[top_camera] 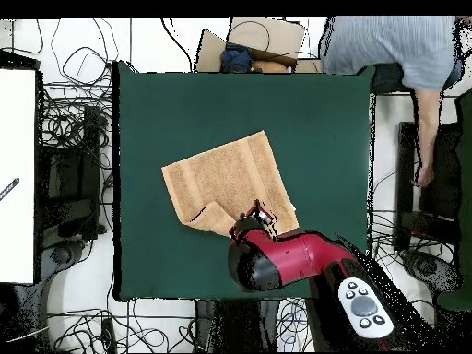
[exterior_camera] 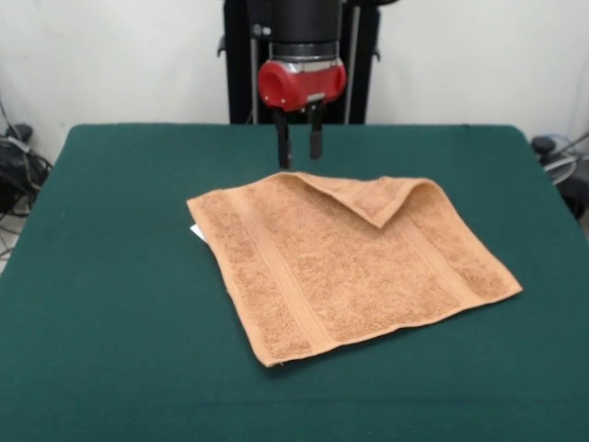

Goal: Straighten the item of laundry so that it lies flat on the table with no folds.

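**Towel mostly flat, one far corner folded over**

The table [exterior_camera: 110, 368], covered in dark green cloth, is seen bare along its near edge. The towel [exterior_camera: 340, 276], orange-tan terry, is laid near the middle, turned at an angle. Two woven bands are seen running across it. A small white tag [exterior_camera: 196, 231] is seen poking out at its left edge. At the far side one corner [exterior_camera: 382, 198] is doubled back onto the towel in a triangular flap. Just beyond that far edge the gripper [exterior_camera: 299, 147] is held above the cloth, its two dark fingers [exterior_camera: 283, 143] spread wide apart, nothing pinched. In the overhead view a person [top_camera: 401, 46] is seen past a table corner.
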You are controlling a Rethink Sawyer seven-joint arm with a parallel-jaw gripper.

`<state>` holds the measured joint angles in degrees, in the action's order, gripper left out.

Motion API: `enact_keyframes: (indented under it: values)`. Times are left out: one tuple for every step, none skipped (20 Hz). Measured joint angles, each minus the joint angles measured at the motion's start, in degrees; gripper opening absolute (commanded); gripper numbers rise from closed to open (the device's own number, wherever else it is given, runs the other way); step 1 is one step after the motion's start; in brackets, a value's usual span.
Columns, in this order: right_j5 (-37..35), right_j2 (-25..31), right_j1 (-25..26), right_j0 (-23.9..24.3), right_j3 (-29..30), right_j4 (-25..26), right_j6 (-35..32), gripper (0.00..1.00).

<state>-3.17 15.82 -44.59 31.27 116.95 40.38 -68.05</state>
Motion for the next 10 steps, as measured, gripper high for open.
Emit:
enact_keyframes:
  values:
    - [0.2, -0.1, 0.2, -0.2, -0.3, 0.3, 0.0, 1.0]
    - [0.5, -0.2, 0.5, -0.3, -0.6, 0.6, 0.0, 1.0]
    - [1.3, -0.5, 1.0, -0.9, -1.2, 1.3, 0.0, 1.0]
    - [1.9, -0.9, 1.3, -1.5, -1.6, 1.7, 0.0, 1.0]
    - [2.6, -1.3, 1.6, -2.1, -2.0, 2.1, 0.0, 1.0]
    - [3.3, -1.7, 1.9, -2.7, -2.2, 2.4, 0.0, 1.0]
    - [3.7, -2.0, 2.1, -3.1, -2.4, 2.5, 0.0, 1.0]
    - [4.9, -2.8, 2.6, -4.2, -2.9, 2.7, 0.0, 1.0]
    - [5.6, -3.2, 2.9, -4.7, -3.1, 2.8, 0.0, 1.0]
    - [7.4, -4.4, 3.5, -6.0, -3.7, 2.8, 0.0, 1.0]
